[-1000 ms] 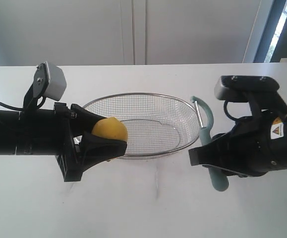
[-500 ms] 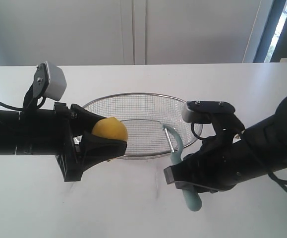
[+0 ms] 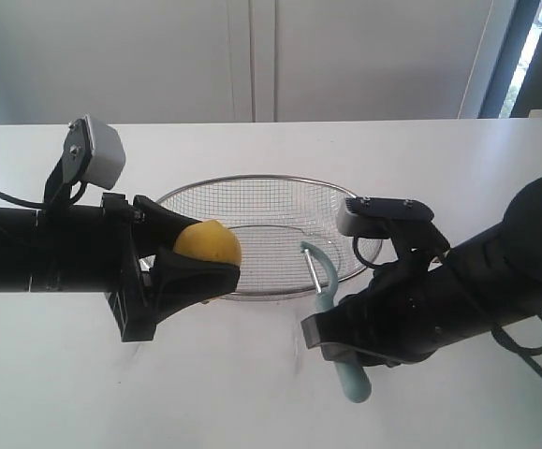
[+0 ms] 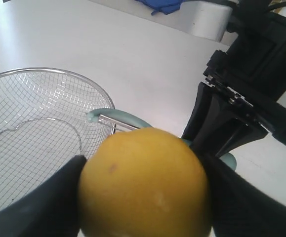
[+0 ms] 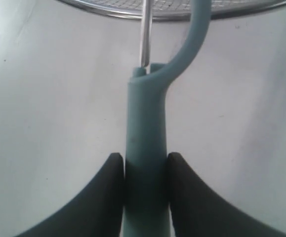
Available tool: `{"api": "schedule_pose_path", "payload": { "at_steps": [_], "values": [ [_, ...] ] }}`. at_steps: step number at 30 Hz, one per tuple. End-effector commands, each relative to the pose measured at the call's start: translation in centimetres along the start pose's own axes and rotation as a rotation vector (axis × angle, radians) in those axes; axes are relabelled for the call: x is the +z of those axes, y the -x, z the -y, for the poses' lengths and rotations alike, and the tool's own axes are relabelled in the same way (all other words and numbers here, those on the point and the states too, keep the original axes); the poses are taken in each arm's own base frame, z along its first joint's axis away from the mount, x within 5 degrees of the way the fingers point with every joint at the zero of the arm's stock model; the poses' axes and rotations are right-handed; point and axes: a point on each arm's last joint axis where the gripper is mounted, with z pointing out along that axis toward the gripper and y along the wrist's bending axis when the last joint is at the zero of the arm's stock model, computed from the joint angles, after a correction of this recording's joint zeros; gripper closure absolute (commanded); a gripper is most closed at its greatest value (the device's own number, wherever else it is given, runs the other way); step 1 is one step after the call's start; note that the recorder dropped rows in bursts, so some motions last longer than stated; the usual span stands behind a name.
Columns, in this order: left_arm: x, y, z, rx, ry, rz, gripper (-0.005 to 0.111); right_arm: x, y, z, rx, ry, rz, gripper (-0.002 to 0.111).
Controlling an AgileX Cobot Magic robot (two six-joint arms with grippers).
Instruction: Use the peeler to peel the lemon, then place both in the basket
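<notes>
The lemon [image 4: 143, 182], smooth-skinned and softly sheened, is sitting in the matt black left claw [image 3: 210, 251]; the peeler [image 5: 145, 128] is showing a satin teal plastic handle and bright metal blade, and the wire-mesh metal basket [image 3: 252, 178] is glinting over a matt white surface [image 3: 252, 402].

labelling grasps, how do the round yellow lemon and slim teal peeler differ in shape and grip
The round yellow lemon is ball-shaped; the slim teal peeler is long and thin. The left gripper opens wide around the lemon; the right gripper pinches the peeler's thin handle. Both are gripped, neither in the silver wire-mesh basket.
</notes>
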Motion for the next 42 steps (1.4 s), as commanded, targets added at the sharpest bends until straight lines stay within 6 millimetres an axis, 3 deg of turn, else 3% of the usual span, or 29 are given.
{"api": "schedule_pose_path", "payload": {
  "at_steps": [1,10,19,42],
  "values": [
    [0.0,0.5,0.2,0.15,-0.009,0.034,0.107,-0.1,0.1,-0.8,-0.014,0.102,0.005,0.108],
    [0.0,0.5,0.2,0.15,-0.009,0.034,0.107,0.2,0.2,-1.6,0.018,0.187,0.014,0.108],
    [0.0,0.5,0.2,0.15,-0.016,0.039,0.107,2.8,-0.2,-2.9,0.04,0.289,-0.034,0.108],
    [0.0,0.2,-0.3,0.15,0.034,0.003,0.107,2.3,-0.4,-4.2,0.033,0.44,-0.061,0.108]
  ]
}}
